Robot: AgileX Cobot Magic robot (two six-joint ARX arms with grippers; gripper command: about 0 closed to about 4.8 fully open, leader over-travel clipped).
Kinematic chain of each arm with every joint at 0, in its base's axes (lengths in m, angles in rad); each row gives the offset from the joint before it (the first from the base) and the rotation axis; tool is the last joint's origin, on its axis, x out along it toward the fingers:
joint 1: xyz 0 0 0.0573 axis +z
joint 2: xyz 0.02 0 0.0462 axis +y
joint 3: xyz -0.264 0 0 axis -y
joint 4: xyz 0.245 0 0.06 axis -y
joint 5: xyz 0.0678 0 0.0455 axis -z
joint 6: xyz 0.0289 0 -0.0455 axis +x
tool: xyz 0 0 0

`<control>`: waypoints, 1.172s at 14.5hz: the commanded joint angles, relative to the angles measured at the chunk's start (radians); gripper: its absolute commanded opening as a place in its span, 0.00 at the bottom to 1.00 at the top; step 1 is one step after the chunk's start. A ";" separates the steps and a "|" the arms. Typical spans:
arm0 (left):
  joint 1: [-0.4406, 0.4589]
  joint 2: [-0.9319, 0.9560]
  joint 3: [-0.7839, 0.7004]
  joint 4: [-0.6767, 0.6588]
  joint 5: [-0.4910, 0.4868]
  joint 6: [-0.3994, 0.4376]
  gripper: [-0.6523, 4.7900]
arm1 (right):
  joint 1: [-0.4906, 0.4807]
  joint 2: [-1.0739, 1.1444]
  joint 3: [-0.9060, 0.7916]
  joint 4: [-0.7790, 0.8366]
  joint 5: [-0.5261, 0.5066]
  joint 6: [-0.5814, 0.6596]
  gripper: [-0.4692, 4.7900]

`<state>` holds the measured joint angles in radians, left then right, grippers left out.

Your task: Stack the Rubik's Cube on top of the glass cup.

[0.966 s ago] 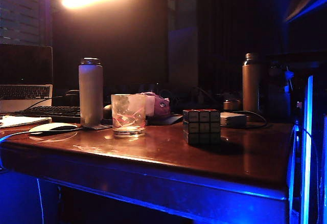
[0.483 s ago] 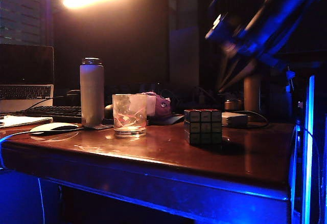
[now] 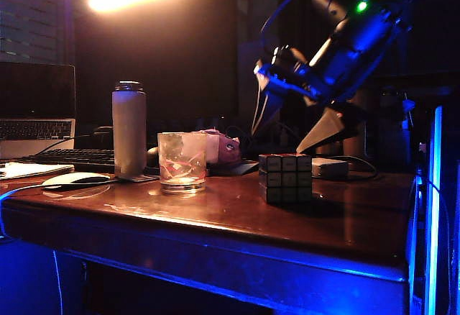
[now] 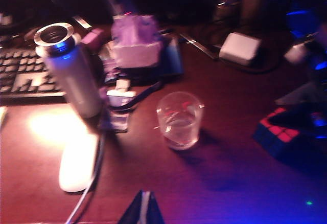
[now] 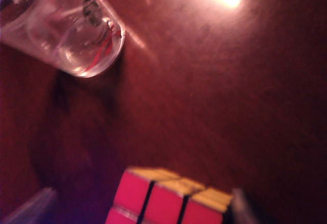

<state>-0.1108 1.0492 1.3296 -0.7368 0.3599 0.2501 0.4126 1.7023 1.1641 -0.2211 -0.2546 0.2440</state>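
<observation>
The Rubik's Cube [image 3: 285,177] sits on the brown table, right of the middle. The glass cup [image 3: 181,162] stands upright to its left, apart from it. My right gripper [image 3: 279,141] hangs open just above the cube, one finger to each side and touching nothing. In the right wrist view the cube [image 5: 163,196] shows red and yellow tiles between the spread fingertips [image 5: 239,207], and the cup [image 5: 71,29] lies beyond. In the left wrist view, my left gripper [image 4: 143,209] is shut and empty, well back from the cup [image 4: 179,120] and the cube [image 4: 278,132].
A white bottle [image 3: 129,129] stands left of the cup, with a white mouse [image 3: 72,180] and a keyboard [image 3: 68,158] further left. A pale box with a cable [image 3: 327,167] lies behind the cube. A pinkish bundle [image 3: 219,146] sits behind the cup.
The right arm has swung in from the upper right and come down over the cube, and its jaws have opened. Cube, cup and left arm have not moved.
</observation>
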 commanded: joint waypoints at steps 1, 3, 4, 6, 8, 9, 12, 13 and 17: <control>0.000 -0.003 0.003 0.013 0.022 0.002 0.11 | 0.033 0.020 0.005 0.016 0.080 0.008 1.00; 0.000 -0.003 0.003 0.013 0.022 0.002 0.11 | 0.042 0.028 0.005 0.015 0.103 0.018 1.00; 0.000 -0.003 0.003 0.013 0.022 0.002 0.11 | 0.044 0.032 0.005 0.006 0.104 0.018 1.00; 0.000 -0.003 0.003 0.013 0.022 0.002 0.11 | 0.057 0.038 0.005 -0.031 0.106 0.018 1.00; 0.000 -0.003 0.003 0.013 0.023 0.002 0.11 | 0.070 0.046 0.005 -0.041 0.108 0.018 1.00; 0.000 -0.003 0.003 0.013 0.023 0.002 0.11 | 0.070 0.053 0.005 -0.041 0.102 0.019 1.00; 0.000 -0.003 0.003 0.013 0.023 0.003 0.11 | 0.083 0.080 0.005 -0.053 0.108 0.018 1.00; 0.000 -0.003 0.003 0.013 0.023 0.003 0.11 | 0.096 0.090 0.005 -0.051 0.121 0.018 1.00; 0.000 -0.003 0.003 0.012 0.023 0.004 0.11 | 0.106 0.100 0.005 -0.075 0.144 0.018 0.72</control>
<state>-0.1108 1.0492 1.3296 -0.7372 0.3782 0.2508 0.5179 1.8061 1.1652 -0.2974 -0.1093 0.2604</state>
